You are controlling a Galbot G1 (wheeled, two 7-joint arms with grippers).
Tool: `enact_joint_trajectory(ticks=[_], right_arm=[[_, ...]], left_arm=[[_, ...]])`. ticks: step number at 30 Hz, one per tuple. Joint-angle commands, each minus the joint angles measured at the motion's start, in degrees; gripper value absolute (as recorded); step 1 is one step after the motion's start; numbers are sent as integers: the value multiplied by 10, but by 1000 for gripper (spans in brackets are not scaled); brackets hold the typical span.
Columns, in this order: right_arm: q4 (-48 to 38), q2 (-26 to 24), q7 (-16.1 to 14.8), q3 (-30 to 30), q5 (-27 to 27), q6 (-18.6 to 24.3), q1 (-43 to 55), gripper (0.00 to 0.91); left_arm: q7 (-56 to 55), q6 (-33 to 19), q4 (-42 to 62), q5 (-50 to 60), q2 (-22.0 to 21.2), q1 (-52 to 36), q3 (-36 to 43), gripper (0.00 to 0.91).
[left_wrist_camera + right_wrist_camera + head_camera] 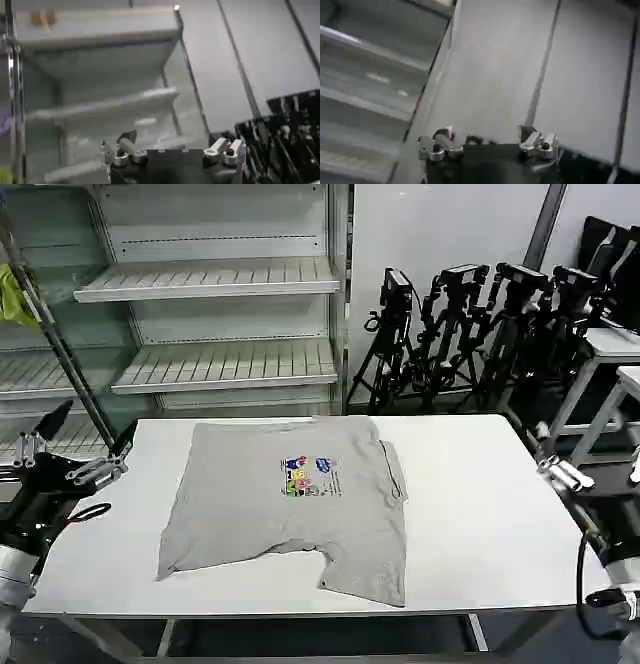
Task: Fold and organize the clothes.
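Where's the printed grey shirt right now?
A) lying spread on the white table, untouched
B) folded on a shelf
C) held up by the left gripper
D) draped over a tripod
A: the shirt lies spread on the table, with both grippers off at the table's sides.

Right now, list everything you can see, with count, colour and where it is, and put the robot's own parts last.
shirt: one, light grey with a small multicoloured chest print, spread flat mid-table, hem rumpled at the near edge
table: one, white, in front of the robot
shelves: several, white, behind the table on the left
tripods: a cluster, black, behind the table on the right
left hand: one, black and silver, open, raised off the table's left edge
right hand: one, black and silver, open, raised off the table's right edge
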Motion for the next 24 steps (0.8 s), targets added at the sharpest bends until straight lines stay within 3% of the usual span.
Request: enact_joint_trajectory(ticks=[1, 7, 15, 20, 24], right_arm=[[0, -4, 32, -142, 66, -13, -37, 907], [-35, -41, 36, -210, 60, -42, -17, 907], [-58, -164, -60, -208, 54, -131, 23, 907], [-68, -191, -126, -240, 13, -149, 70, 907], [-70, -198, -153, -255, -18, -152, 80, 907]], left_arm=[[-45, 119, -14, -60, 0, 72, 34, 907], [-47, 130, -3, -59, -6, 67, 57, 907], [-48, 130, 18, -46, -13, 80, 69, 907], [-52, 125, 25, -37, -18, 87, 77, 907], [-53, 124, 31, -36, -22, 87, 84, 907]])
